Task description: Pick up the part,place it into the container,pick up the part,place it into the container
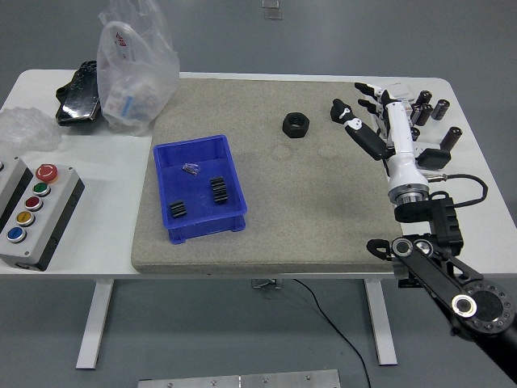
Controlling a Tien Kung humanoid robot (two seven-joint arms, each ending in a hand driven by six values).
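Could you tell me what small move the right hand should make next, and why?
Probably keep drawing the right hand back to the right, away from the mat. Its fingers are spread, holding nothing, over the mat's far right corner; both black ridged parts are in the blue bin.

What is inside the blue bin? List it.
The blue bin holds two black ridged parts and a small clear-wrapped piece. Nothing covers its floor, so no part is hidden.
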